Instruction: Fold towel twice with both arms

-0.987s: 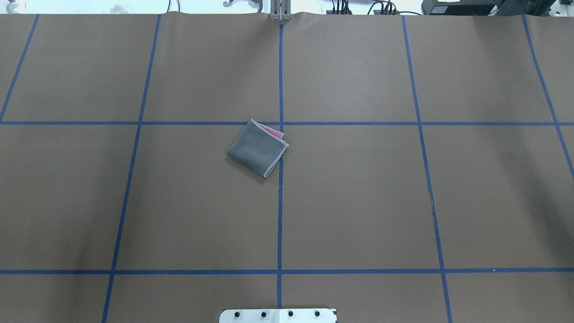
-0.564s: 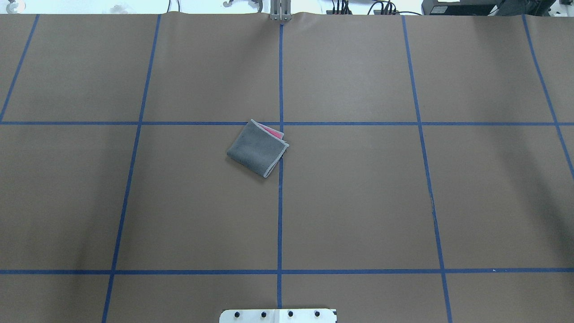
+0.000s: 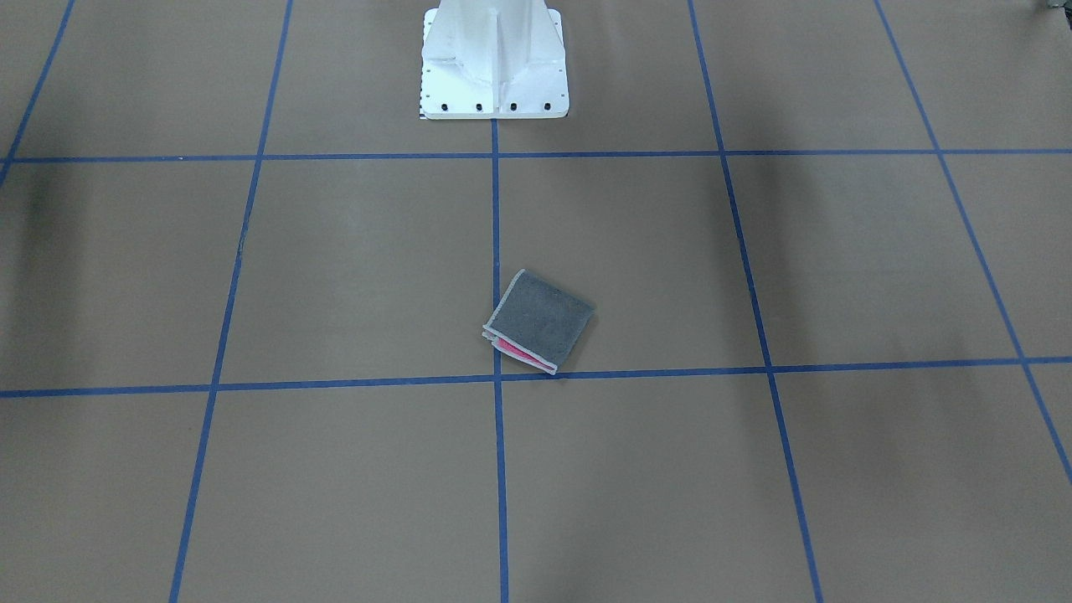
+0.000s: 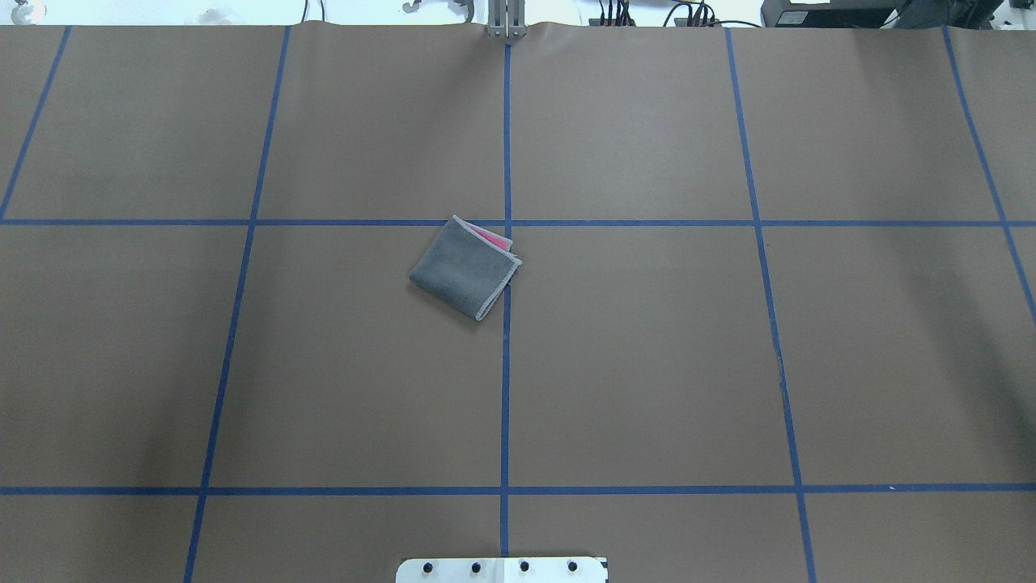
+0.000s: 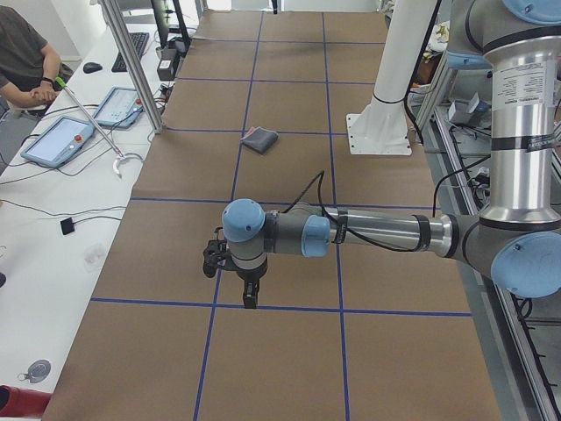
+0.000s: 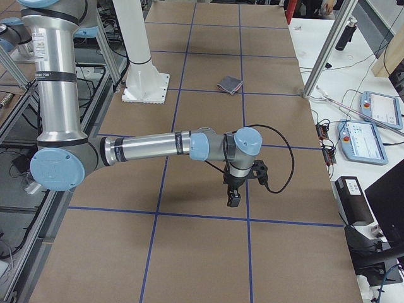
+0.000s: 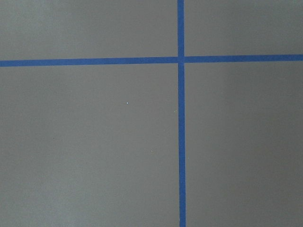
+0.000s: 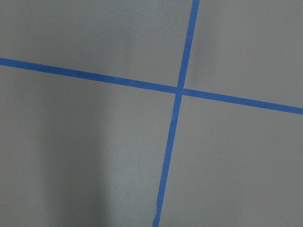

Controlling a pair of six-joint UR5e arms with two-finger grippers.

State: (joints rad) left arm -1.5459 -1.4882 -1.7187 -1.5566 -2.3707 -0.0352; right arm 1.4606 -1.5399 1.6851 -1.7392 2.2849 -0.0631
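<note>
Far from left hand (image 5: pixel 250 299) and right hand (image 6: pixel 233 201), whose opening I cannot tell, the towel (image 4: pixel 464 270) overlaps blue tape (image 4: pixel 505 405).

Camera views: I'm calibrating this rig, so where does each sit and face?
Front-facing: across the table, facing the pedestal; no arms.
Overhead: behind the pedestal, looking down; only its foot shows.
Exterior left: table's end, left arm near.
Exterior right: opposite end, right arm near.
Left wrist: down at a tape cross; no body.
Right wrist: likewise.
Shared: the towel, in all four exterior views.
</note>
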